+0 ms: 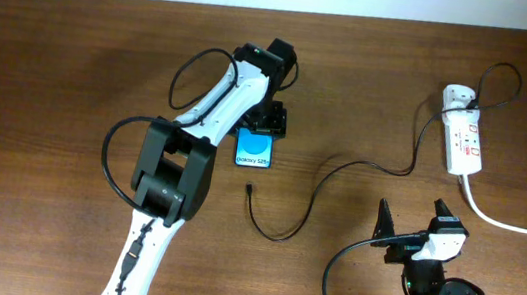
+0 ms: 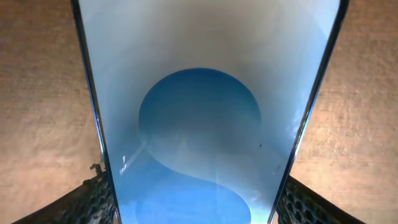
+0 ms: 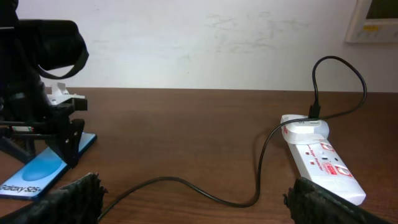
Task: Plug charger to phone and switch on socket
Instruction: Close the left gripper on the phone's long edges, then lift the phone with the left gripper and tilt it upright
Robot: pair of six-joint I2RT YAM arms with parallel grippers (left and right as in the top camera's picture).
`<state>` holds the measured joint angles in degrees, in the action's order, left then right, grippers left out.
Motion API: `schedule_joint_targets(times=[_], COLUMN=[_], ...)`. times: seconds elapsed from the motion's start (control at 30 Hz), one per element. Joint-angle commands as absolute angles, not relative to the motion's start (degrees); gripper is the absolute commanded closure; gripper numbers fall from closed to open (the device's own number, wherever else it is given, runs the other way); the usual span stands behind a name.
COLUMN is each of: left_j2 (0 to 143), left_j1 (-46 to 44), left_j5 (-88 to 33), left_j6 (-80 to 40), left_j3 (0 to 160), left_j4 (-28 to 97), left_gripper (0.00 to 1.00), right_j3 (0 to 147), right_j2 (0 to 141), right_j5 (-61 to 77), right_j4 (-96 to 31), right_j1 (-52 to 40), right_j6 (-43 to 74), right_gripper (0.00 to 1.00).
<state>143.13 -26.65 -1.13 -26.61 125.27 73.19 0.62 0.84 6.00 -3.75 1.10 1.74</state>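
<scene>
The phone [image 1: 255,151] lies flat on the table with its blue screen lit. It fills the left wrist view [image 2: 205,93] and shows in the right wrist view [image 3: 37,174]. My left gripper [image 1: 269,120] [image 2: 196,205] is shut on the phone's far end, a finger against each long edge. The charger's black cable [image 1: 326,175] [image 3: 186,183] lies loose, its tip [image 1: 249,188] just in front of the phone and apart from it. Its white adapter [image 1: 456,94] [image 3: 305,127] sits in the socket [image 1: 466,142] [image 3: 326,165]. My right gripper [image 1: 412,208] [image 3: 196,196] is open and empty.
The socket's thick white cord [image 1: 511,223] runs off the right edge of the table. A white wall stands behind the table's far edge [image 3: 205,88]. The left arm [image 1: 180,168] stretches diagonally across the left of the table.
</scene>
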Motion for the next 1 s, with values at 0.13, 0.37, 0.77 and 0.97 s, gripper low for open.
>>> schedule_joint_targets(times=[0.13,0.37,0.77,0.97], left_j2=[143.4,143.4,143.4,143.4], left_j1=[-26.4,-25.4,-15.3,-9.8], left_j5=[-6.1,-22.4,-67.2,-77.6], left_j6=[-24.8,-17.6,-13.1,-13.2], left_j3=[133.3,135.1,135.1,135.1], left_j4=[80.4,83.7,84.1,84.1], left_gripper=[0.24,0.25,0.25,0.25], right_j3=[0.3,0.3,0.3,0.3], right_j2=[0.5,0.5,0.5,0.5], right_j5=[5.9,5.9,5.9,5.9], right_j4=[-4.1,-4.1,-4.1,-4.1], right_j1=[1.4,1.4,1.4,1.4], right_j6=[2.2,2.2,2.2,2.2], right_gripper=[0.02,0.02,0.02,0.02])
